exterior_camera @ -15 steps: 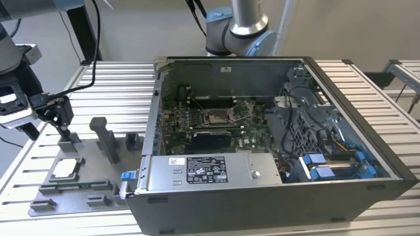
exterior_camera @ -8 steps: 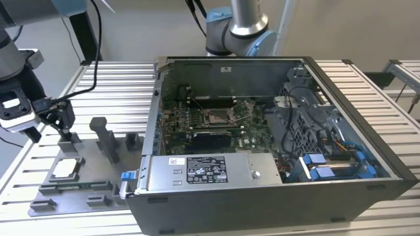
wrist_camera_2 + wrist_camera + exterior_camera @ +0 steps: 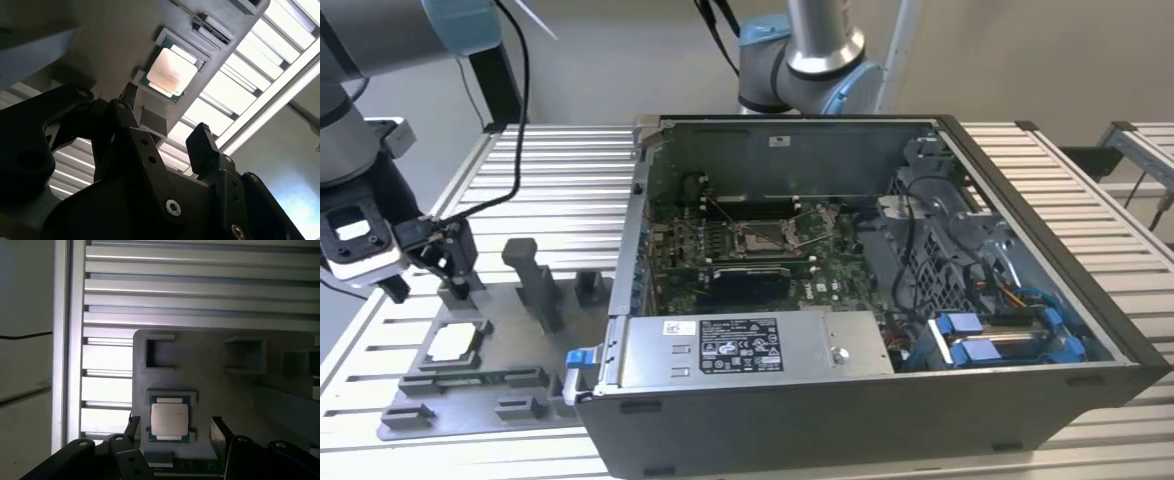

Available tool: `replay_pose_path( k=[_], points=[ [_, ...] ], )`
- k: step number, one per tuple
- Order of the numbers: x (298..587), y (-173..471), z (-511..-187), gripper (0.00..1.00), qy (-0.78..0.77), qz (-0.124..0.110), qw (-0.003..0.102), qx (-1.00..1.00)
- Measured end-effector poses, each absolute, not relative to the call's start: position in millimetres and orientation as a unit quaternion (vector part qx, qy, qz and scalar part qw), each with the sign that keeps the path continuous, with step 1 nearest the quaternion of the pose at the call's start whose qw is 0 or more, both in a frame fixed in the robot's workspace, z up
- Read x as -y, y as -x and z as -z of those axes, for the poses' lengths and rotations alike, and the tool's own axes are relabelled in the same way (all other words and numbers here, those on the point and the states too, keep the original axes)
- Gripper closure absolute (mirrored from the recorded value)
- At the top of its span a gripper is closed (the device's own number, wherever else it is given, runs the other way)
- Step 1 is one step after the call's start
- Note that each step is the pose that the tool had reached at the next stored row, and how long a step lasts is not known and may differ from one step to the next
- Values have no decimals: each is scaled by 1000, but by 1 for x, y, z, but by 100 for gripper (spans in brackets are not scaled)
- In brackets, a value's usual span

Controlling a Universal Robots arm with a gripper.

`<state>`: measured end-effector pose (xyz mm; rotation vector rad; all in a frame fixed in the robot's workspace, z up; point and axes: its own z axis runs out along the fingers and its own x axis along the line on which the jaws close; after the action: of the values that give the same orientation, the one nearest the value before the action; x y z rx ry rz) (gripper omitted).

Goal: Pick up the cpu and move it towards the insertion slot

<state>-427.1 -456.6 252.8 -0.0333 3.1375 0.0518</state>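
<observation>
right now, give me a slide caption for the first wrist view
Open gripper hovers above the cpu, which sits in its pocket on the grey fixture.

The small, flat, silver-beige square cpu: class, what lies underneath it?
A square recess in the grey plastic fixture plate holds the cpu, with the plate resting on the slatted metal table. The recess floor and the chip's underside are covered.

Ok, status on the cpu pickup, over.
Gripper: jaws open, empty. Small square silver-topped cpu seated in grey plastic fixture beneath, ungrasped. Nothing between jaws and cpu.
</observation>
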Motion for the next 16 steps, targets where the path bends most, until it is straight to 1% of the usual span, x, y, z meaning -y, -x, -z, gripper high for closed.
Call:
replay_pose_path(
  k=[16],
  points=[
    [462,427,-227,0,11,-17,2,-1000]
  ],
)
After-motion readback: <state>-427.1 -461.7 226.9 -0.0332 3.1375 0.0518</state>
